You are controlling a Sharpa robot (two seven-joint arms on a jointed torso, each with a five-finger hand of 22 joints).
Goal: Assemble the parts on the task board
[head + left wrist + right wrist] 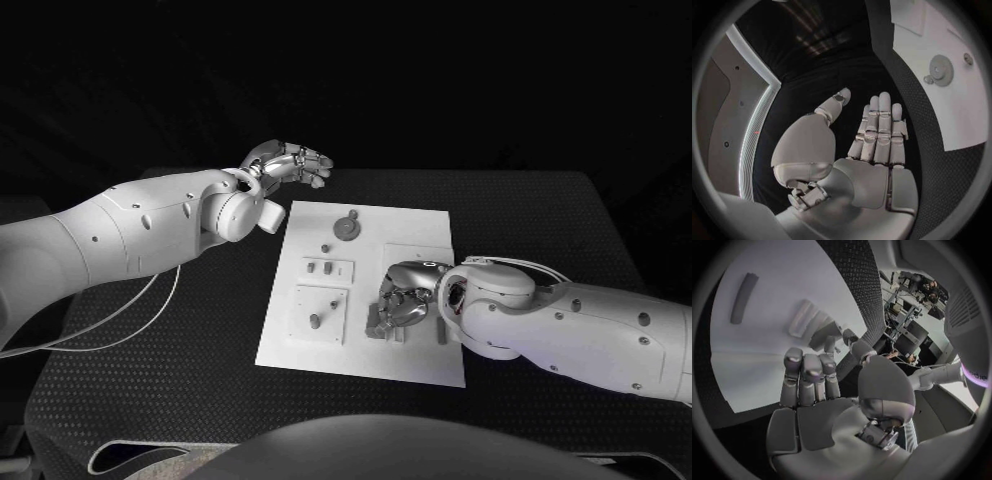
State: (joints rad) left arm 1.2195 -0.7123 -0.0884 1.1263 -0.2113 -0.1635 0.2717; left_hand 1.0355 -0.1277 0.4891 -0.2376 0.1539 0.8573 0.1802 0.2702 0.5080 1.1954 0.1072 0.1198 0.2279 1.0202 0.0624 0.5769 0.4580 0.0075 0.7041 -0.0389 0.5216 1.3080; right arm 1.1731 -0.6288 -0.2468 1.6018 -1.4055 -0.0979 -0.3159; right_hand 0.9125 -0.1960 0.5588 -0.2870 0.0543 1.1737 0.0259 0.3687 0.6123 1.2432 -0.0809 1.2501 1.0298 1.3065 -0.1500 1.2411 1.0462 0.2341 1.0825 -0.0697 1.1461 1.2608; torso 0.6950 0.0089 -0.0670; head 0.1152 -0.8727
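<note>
The task board (332, 345) lies mid-table with a gear (345, 229) seated at its far end and small parts (315, 321) standing in its plates, so assembly looks only partly done. The right hand (401, 300) is low over the board's near right area, fingers together, contact unclear; the left hand (289, 163) waits beyond the board, empty, fingers straight.

Matt task board (418, 225); table (548, 215) seemingly textured

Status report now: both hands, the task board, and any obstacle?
Left hand open, raised off the task board at its far left corner. Right hand mostly closed, low over the board's near right parts; contact unclear. Gear on the far end. No obstacle seen.
</note>
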